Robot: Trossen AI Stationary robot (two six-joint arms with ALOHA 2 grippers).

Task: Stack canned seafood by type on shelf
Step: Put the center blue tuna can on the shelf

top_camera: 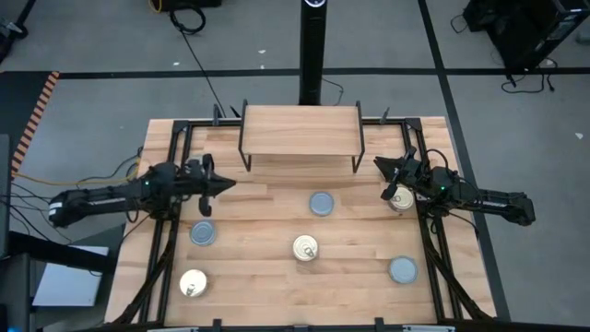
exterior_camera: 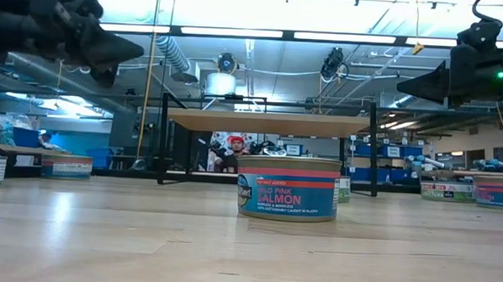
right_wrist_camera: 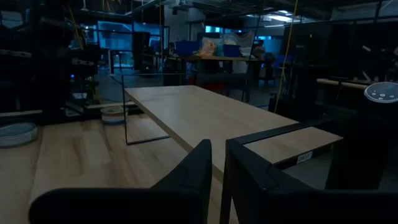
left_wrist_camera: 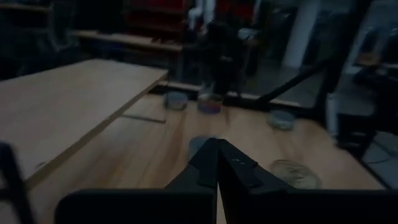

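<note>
The left gripper (top_camera: 224, 183) hovered over the tabletop's (top_camera: 267, 277) left side with its fingers pressed together and holding nothing; the nearest tin, a blue-grey-lidded one (top_camera: 203, 232), lay just in front of it toward the near edge, and a gold pull-tab tin (top_camera: 193, 283) sat farther on at the near-left corner. Behind, at mid-table, the shelf (top_camera: 300, 130) stood bare, a pale wood board on thin black wire legs, its long axis running left to right between the two arms. In the middle lay another blue-grey tin (top_camera: 321, 203) and a gold one (top_camera: 305, 247), all of them low, flat metal discs with paper labels. At the right, the right gripper (top_camera: 379, 164) hung beside the shelf's right end, fingers a narrow slit apart and empty, with a gold tin (top_camera: 400, 197) just below and beside it, so that arm looked the better placed for it; a last blue-grey tin (top_camera: 403, 269) lay nearer the front edge.
</note>
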